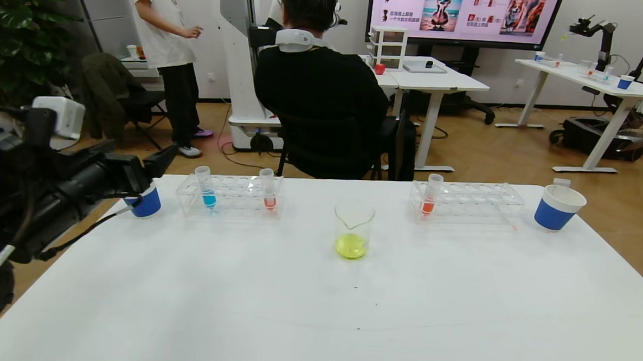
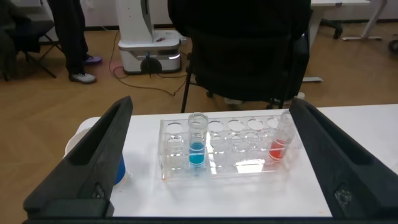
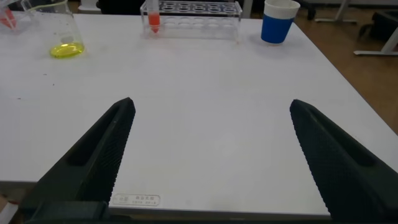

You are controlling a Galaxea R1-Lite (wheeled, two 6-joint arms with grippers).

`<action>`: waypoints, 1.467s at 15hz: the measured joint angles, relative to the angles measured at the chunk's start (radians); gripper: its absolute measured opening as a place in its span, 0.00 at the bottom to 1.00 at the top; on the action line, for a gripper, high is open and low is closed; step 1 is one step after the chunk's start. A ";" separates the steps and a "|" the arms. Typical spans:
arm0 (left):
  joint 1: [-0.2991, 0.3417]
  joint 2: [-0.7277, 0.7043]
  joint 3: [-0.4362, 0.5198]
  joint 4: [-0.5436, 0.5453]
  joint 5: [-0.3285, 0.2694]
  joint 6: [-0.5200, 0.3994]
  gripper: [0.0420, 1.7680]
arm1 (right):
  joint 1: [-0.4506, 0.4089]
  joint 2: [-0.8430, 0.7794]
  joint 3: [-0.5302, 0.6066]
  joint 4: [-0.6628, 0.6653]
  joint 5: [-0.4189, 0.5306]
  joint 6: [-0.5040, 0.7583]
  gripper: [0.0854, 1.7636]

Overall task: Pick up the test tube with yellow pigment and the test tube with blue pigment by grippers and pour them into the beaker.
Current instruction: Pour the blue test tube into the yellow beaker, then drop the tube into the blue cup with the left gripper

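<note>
Two black two-fingered grippers stand with jaws apart, holding nothing. Framed between the left gripper's (image 2: 208,155) jaws, the small clear tube with the blue-filled tip (image 2: 197,149) stands upright in a clear plastic rack (image 2: 249,168) on the white counter (image 1: 294,309). Beyond the right gripper's (image 3: 208,149) jaws, off to one side, sits the clear glass beaker (image 3: 59,31), yellow liquid pooled inside.

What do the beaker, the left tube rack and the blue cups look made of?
Beaker: clear glass, likely, with a thin glossy wall and spout, yellow liquid showing through. Left tube rack: transparent hard plastic, probably acrylic, with shiny flat panels. Blue cups: matte paper by the look, white inside with a rolled rim.
</note>
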 joint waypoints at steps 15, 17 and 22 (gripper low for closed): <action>-0.020 0.504 0.000 -0.377 0.054 0.001 0.99 | 0.000 0.000 0.000 0.000 0.000 0.000 0.98; -0.028 0.526 -0.069 -0.372 0.077 0.000 0.99 | 0.000 0.000 0.000 0.000 0.000 0.000 0.98; -0.043 0.615 -0.249 -0.326 0.099 0.000 0.99 | 0.000 0.000 0.000 0.000 0.000 0.000 0.98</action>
